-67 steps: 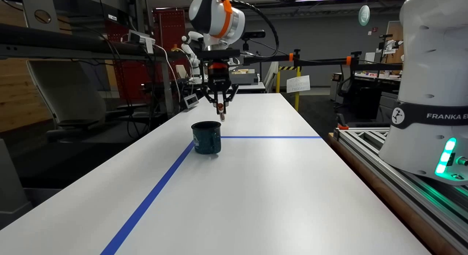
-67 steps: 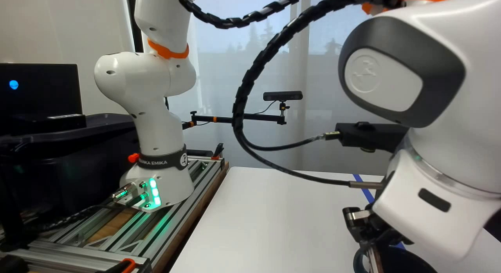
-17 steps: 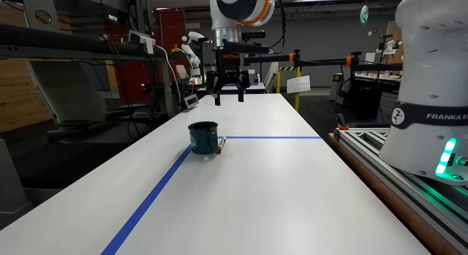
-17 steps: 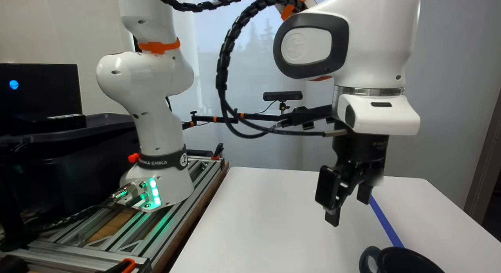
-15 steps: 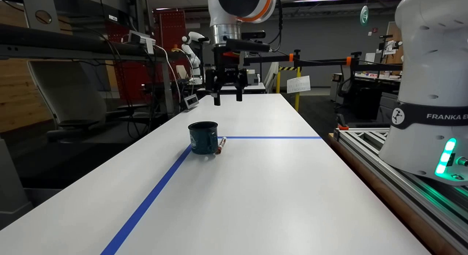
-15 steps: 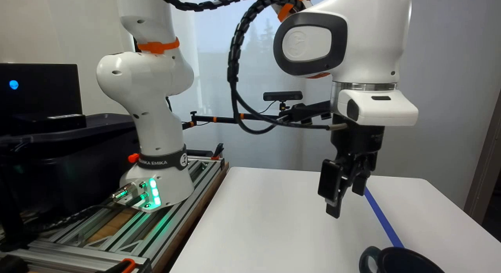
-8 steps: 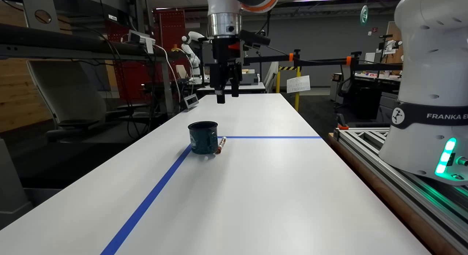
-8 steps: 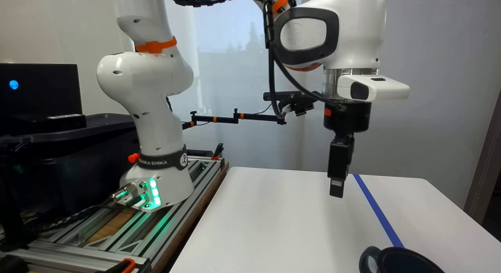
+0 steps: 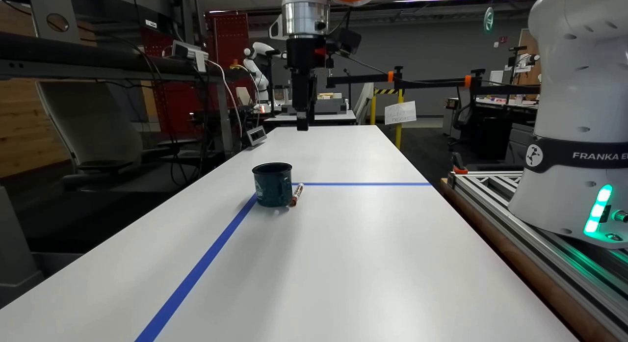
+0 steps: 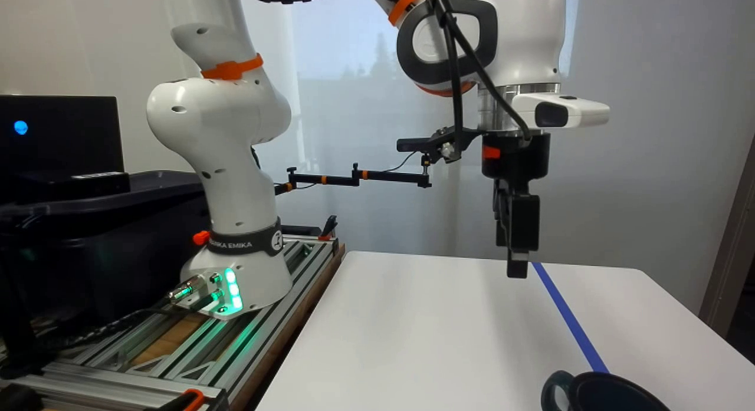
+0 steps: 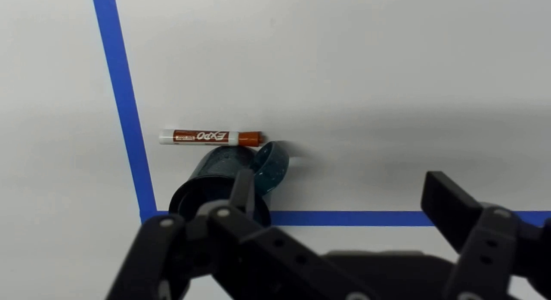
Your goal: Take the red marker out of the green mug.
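The red marker [image 11: 205,137], with a white end and an orange-red cap, lies flat on the table along the side of the green mug [image 11: 224,162]. In an exterior view the marker [image 9: 296,195] shows as a thin sliver by the upright mug [image 9: 273,187]. High over the table, in the wrist view, my gripper [image 11: 339,186] is spread wide with only bare tabletop seen between its fingers. The left finger covers part of the mug's rim there. An exterior view shows the gripper [image 10: 516,263] edge-on, with the mug [image 10: 610,393] cut off at the bottom and the marker out of view.
Blue tape lines [image 11: 125,102] cross the white table [image 9: 373,263]. Beside it stands the arm's base [image 9: 569,185] on a metal frame. A small grey device [image 9: 256,136] sits at the table's far edge, near a black shelf rack [image 9: 98,52].
Several seconds ago my gripper held the marker near the mug; now the marker lies on the table. Over the last second the open gripper has risen and turned about its vertical axis.
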You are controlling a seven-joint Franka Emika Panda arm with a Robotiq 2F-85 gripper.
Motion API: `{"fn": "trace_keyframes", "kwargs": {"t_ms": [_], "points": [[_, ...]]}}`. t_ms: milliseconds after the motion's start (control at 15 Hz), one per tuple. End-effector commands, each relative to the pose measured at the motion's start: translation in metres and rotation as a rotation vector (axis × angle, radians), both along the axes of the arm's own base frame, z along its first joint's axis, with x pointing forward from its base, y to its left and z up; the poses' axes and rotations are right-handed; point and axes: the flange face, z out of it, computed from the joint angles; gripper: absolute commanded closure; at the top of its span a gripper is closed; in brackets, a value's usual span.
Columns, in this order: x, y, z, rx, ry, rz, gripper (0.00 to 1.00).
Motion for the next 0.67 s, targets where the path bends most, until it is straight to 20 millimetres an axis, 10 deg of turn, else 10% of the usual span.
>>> {"fn": "trace_keyframes", "kwargs": {"t_ms": [0,600], "points": [[-0.0001,0.0002,0.0002,0.000,0.001,0.003,0.00],[-0.0016,0.0004,-0.0012,0.000,0.005,0.011,0.00]]}}
